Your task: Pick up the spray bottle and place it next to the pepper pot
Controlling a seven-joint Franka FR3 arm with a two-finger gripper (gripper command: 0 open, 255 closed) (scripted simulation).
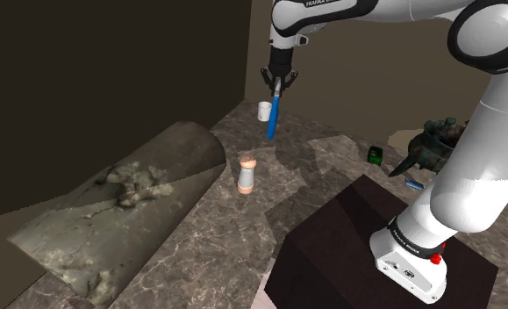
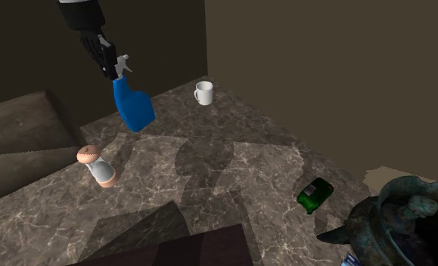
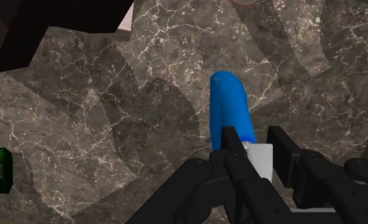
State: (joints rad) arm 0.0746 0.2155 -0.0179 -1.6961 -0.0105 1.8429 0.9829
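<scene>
A blue spray bottle (image 1: 273, 117) with a white head hangs in the air above the marble counter, and my gripper (image 1: 278, 83) is shut on its top. In the second exterior view the spray bottle (image 2: 134, 106) tilts below the gripper (image 2: 113, 66). The wrist view has the spray bottle (image 3: 229, 114) clasped between the black fingers (image 3: 233, 149) at its white head. The pepper pot (image 1: 246, 174), pinkish with a pale band, stands upright on the counter below and nearer to the stand. In the second exterior view the pepper pot (image 2: 97, 166) is left of and below the bottle.
A white mug (image 1: 263, 111) stands at the counter's far end by the wall. A green bottle (image 2: 314, 194) lies on its side near a dark bronze vessel (image 2: 395, 223). The dark stand (image 1: 366, 246) takes the near right. A rough grey slab (image 1: 120, 202) slopes off the counter's left side.
</scene>
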